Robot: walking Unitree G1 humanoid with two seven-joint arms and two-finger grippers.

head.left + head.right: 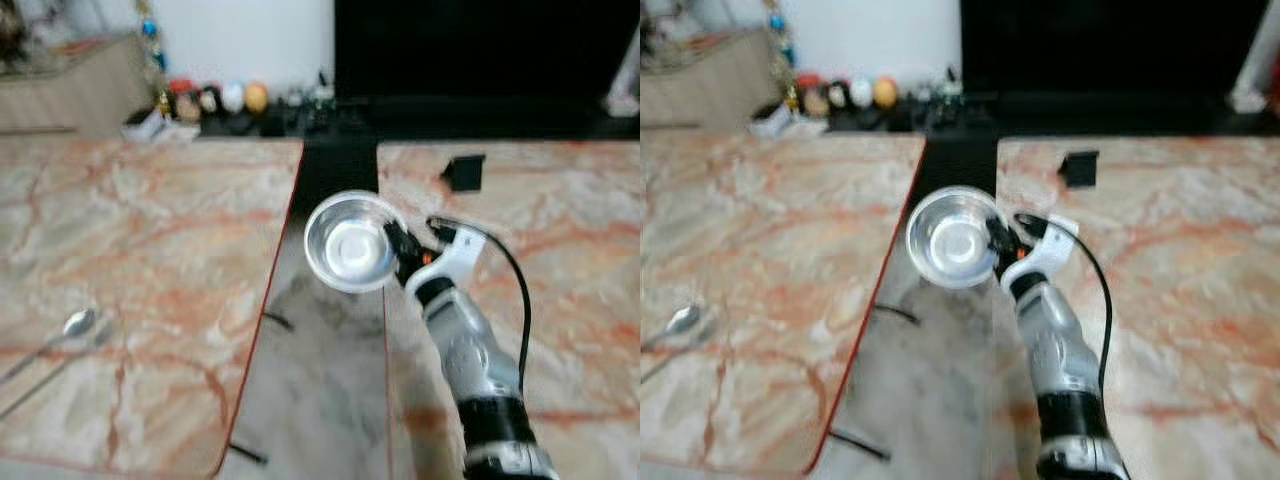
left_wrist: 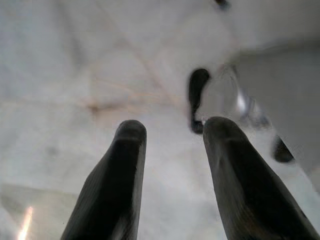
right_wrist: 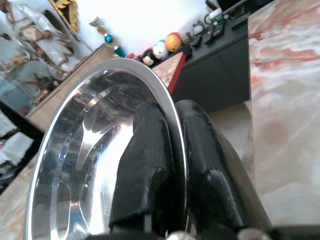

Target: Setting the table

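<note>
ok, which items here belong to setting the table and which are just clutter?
Job:
- round shiny steel bowl, rim pinched by the right gripper, held over the gap between the marble tables
- silver metal spoon on the left marble table

Lying about:
- small black box on the right table
- colourful round figurines on the dark cabinet

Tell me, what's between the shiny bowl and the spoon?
Bare marble tabletop, as the left eye view shows. The bowl, pinched by the right pincer, hangs over the gap; the spoon lies far left.
</note>
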